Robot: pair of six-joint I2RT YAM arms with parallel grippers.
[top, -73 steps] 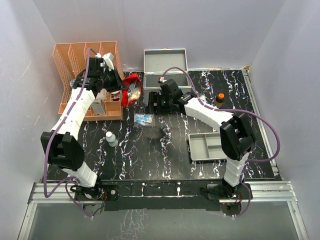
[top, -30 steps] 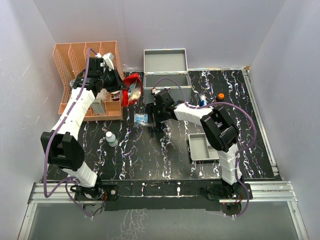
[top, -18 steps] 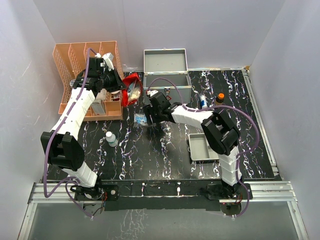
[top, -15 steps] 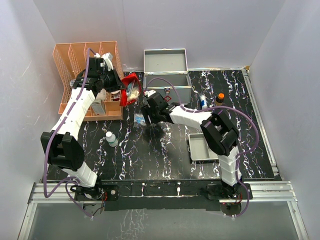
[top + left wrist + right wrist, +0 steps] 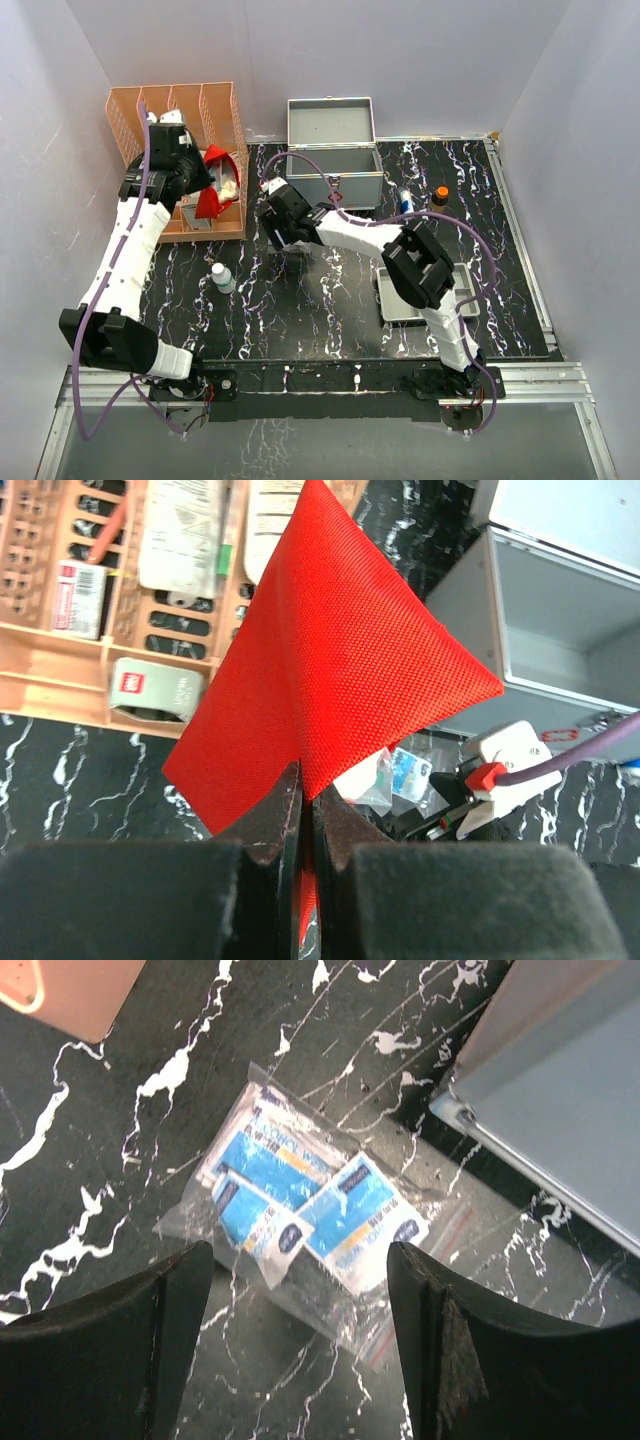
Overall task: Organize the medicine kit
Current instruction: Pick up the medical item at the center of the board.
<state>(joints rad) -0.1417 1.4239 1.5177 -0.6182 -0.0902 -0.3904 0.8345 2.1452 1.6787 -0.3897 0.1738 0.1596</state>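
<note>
Left arm has swung left with the pouch; right gripper has slid left onto the bag; kit hasn't moved.

Left gripper (image 5: 302, 790) is clamped tight on a corner of the red pouch (image 5: 330, 670). It was beside the kit earlier and now hangs over the front of the orange rack (image 5: 175, 110). Right gripper (image 5: 295, 1260) was at the kit's front before and has moved left. Its jaws are spread wide, straddling the clear bag (image 5: 300, 1200) of blue packets on the table (image 5: 300, 320), nothing held. Kit (image 5: 335, 165) sits at the table's back edge, centre, just right of the bag. Long axis runs left-right, lid (image 5: 330, 122) stands up at the rear, and the opening faces up with the front wall toward the arms.
</note>
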